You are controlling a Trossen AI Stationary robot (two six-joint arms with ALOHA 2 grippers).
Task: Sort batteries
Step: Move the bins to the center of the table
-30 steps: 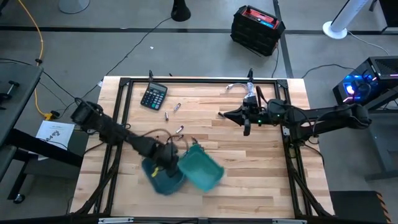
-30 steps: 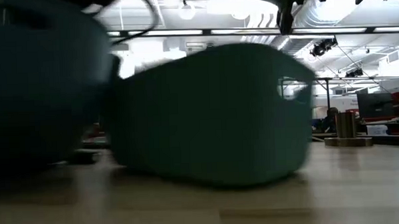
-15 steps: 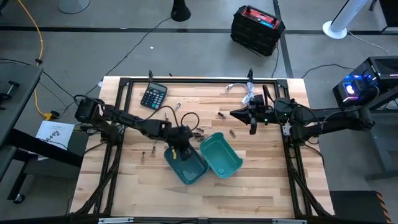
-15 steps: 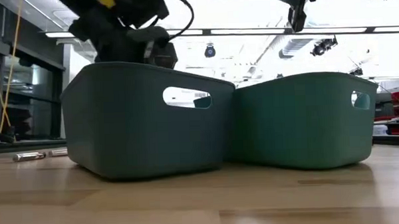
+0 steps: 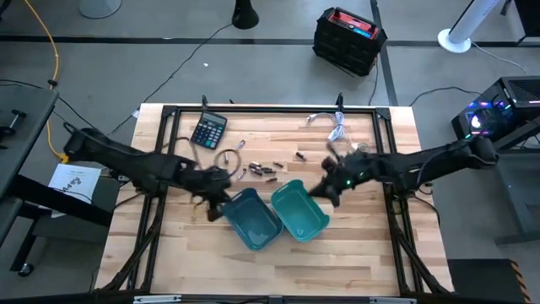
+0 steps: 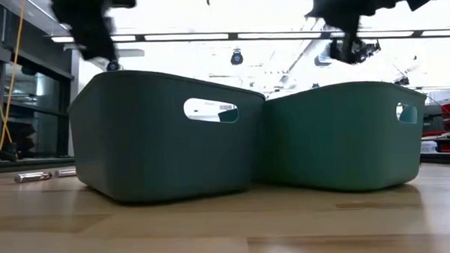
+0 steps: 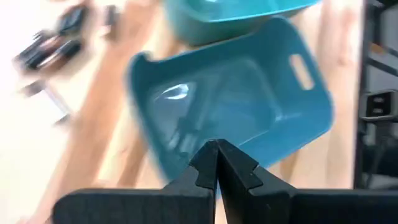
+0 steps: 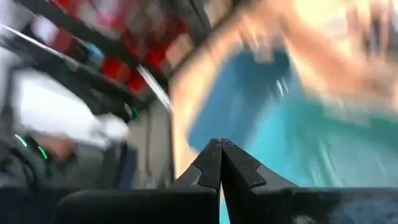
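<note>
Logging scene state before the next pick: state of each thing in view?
Left end effector: shut, empty, beside the darker bin.
Right end effector: shut, empty, by the lighter bin.
Darker teal bin: upright, looks empty.
Lighter teal bin: upright, against the darker one.
Batteries: loose on the table, unsorted.
Calculator: lying flat, face up.
White cable: lying loose.

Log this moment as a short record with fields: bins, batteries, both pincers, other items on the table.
bins: darker teal bin and lighter teal bin, side by side near table centre, upright
batteries: loose on the wood beyond the bins; two more lie left of the bins in the low view
left pincer: shut, at the darker bin's outer side, holding nothing
right pincer: shut, beside the lighter bin, holding nothing
other items: calculator, white cable
</note>
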